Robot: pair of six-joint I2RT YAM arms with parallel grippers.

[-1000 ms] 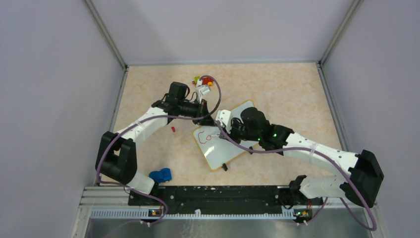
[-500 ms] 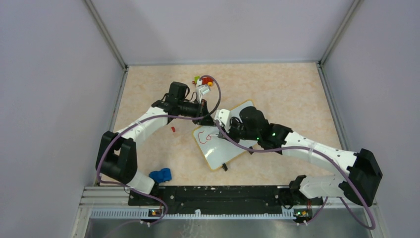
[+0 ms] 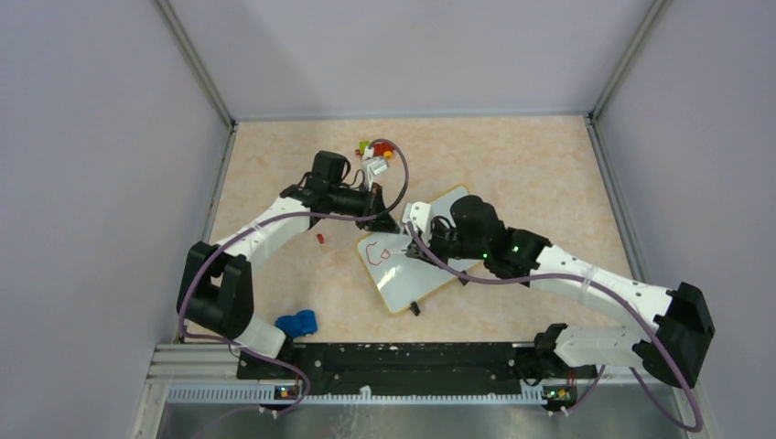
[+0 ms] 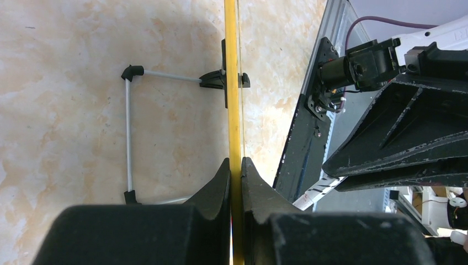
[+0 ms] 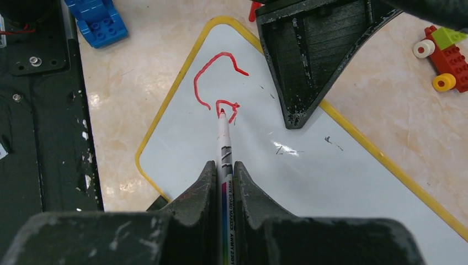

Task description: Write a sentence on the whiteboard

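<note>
Gripping a marker (image 5: 223,138) with its jaws shut tight on the barrel, the right end effector (image 5: 223,165) has the red tip resting on the whiteboard (image 5: 331,187), straight ahead of its fingertips. The sentence (image 5: 222,54) is barely begun: a large curved stroke and a small loop, both just beyond the tip. The left end effector (image 4: 235,165) is pinched closed on the board's yellow rim, which runs away from it edge-on — a steadying hold.

To do this step well, I judge the tip needs light, even pressure and short strokes. The left clamp should hold firm so the glossy board cannot skate. Letters should march away from the loop into the bare white area, leaving room for a second line below.

The bench (image 3: 512,165) is pale marbled beige and looks smooth. Toy bricks (image 3: 375,151) lie just beyond the left end effector, and a blue brick (image 3: 296,323) sits well behind it, near its arm's base. Plain lilac walls (image 3: 91,137) close in three sides.
</note>
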